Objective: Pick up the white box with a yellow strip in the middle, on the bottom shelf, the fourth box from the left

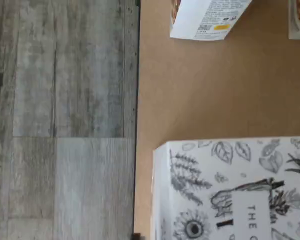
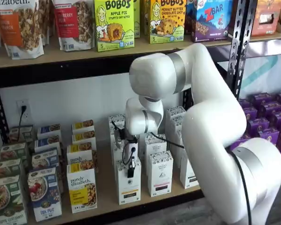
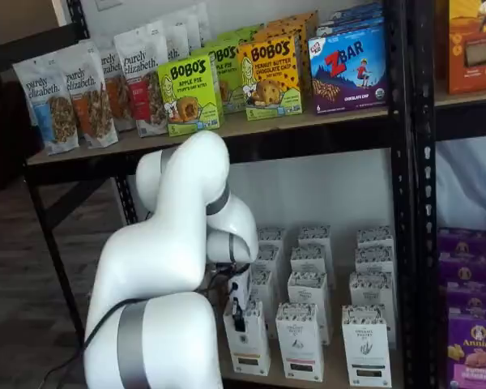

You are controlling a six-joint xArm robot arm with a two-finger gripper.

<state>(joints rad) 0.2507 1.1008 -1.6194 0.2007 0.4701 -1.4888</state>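
white box (image 2: 129, 186), yellow strip facing front

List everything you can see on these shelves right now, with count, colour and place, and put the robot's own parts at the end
white box: one, white with a yellow strip, front of the bottom shelf, under the gripper
like white cartons: several, white with dark or pinkish strips, in rows beside and behind it
purely elizabeth box: one at the front with more behind, white and yellow, beside the white box
small cereal boxes: several, blue and green, far end of the bottom shelf
Bobo's boxes: two at the front, green and orange, upper shelf
ZBar boxes: several, blue, upper shelf
purple boxes: several, next rack
arm: one, white
gripper: black fingers at the white box's top; open or shut unclear
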